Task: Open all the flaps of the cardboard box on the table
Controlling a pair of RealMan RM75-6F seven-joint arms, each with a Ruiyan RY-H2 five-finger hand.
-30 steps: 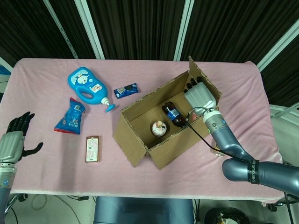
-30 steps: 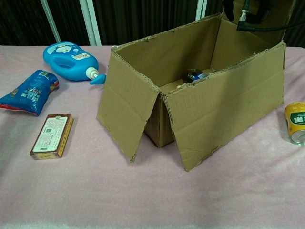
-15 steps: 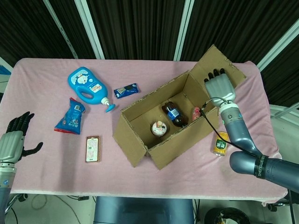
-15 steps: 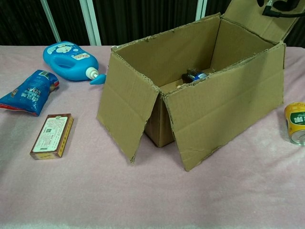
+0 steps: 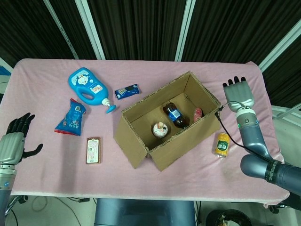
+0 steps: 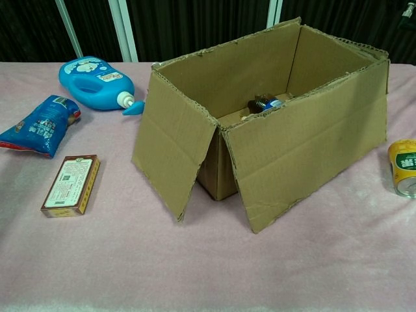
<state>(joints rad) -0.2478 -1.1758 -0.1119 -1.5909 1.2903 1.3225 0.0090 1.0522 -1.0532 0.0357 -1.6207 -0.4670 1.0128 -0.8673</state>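
Cardboard box (image 5: 169,127) stands w/ flaps open; right hand (image 5: 239,92) beside it, fingers half curled, holding nothing; left hand (image 5: 14,140) spread, also empty.

The right robot hand (image 5: 239,91) has a silver-grey back and black fingertips; a thin black cable runs along its blue-grey arm. The left robot hand (image 5: 13,141) looks alike: silver back, black fingers.
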